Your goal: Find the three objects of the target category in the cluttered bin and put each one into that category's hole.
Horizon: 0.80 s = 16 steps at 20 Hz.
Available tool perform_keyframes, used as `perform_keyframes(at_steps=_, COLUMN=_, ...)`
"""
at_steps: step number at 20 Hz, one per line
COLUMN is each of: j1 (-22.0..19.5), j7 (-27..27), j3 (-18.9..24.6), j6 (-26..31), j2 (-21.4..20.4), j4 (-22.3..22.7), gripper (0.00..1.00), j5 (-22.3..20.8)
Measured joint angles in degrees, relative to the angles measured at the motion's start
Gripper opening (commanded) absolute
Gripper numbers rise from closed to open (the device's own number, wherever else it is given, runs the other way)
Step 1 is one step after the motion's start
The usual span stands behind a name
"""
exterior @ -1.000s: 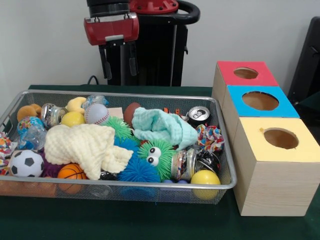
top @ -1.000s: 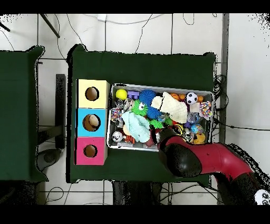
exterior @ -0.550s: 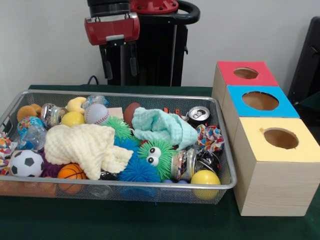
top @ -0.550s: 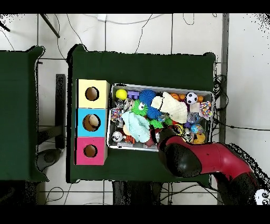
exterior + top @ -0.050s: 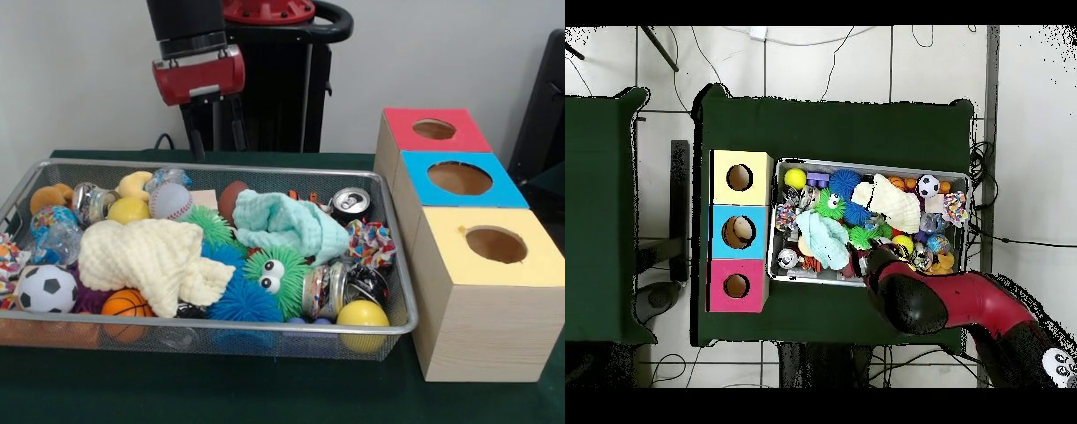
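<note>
Hand [image 5: 215, 132] hangs open and empty above the bin [image 5: 265, 170]; overhead, the arm [image 5: 965, 305] hides it.

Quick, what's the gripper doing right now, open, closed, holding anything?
Gripper: open and empty, fingers apart, hanging above the back of the wire bin.

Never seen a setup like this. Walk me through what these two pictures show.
A red and black robot arm hangs its gripper above the far edge of a wire bin. Its fingers are apart and hold nothing. One picture looks across the table at the robot; the other looks straight down, and there the arm reaches in from the bottom. The bin is full of balls, cloths, cans and fuzzy toys, such as a soccer ball and a teal cloth. Beside it stand a red box, a blue box and a yellow box, each with a hole on top.
</note>
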Motion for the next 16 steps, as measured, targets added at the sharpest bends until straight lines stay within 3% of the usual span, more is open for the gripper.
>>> perform_keyframes(at_steps=8, j1=-0.8, j7=0.0, j3=-0.4, j6=1.4, j2=5.4, j4=-1.9, gripper=1.00, j5=-0.1)
perform_keyframes(at_steps=16, j1=-1.4, j7=0.0, j3=-0.4, j6=3.8, j2=6.1, j4=-2.4, gripper=1.00, j5=-0.1)
